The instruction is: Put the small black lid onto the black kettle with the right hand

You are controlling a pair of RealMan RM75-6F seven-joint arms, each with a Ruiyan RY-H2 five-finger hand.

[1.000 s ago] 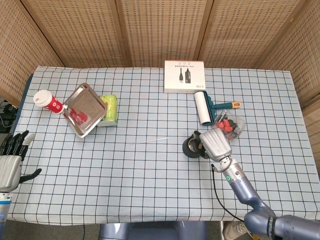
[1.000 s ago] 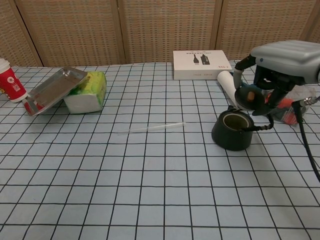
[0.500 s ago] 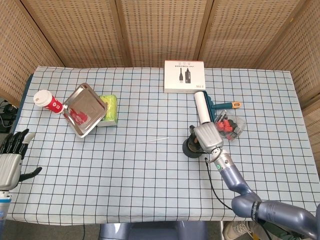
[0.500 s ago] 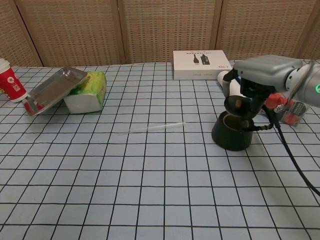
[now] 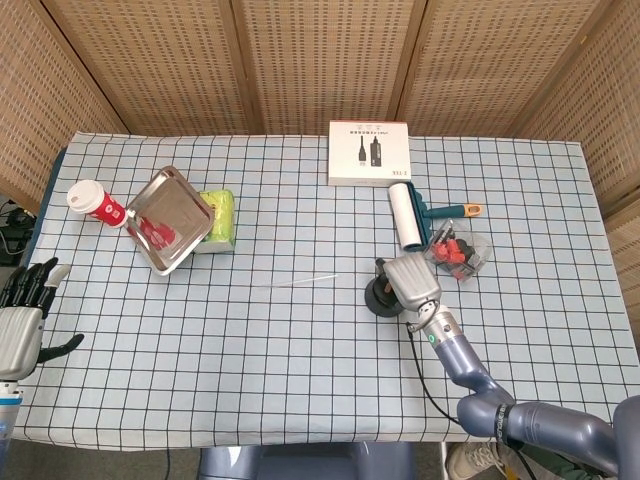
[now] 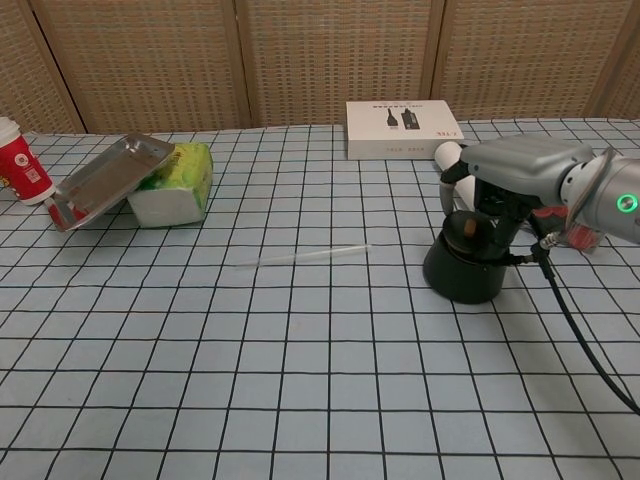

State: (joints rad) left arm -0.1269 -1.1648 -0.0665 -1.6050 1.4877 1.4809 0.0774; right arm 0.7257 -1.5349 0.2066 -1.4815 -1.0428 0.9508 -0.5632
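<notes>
Right robot hand (image 6: pixel 505 175) pinching small black lid (image 6: pixel 466 228), atop black kettle (image 6: pixel 462 268)

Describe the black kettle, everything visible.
The black kettle is a squat, dark, matte pot standing upright on the checked tablecloth, right of centre, in front of the lint roller. A thin handle shows at its right side. The right hand holds the small black lid at its mouth.

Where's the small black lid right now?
The small black lid sits on top of the black kettle, right of centre in the chest view, under the right hand, just in front of the lint roller.
</notes>
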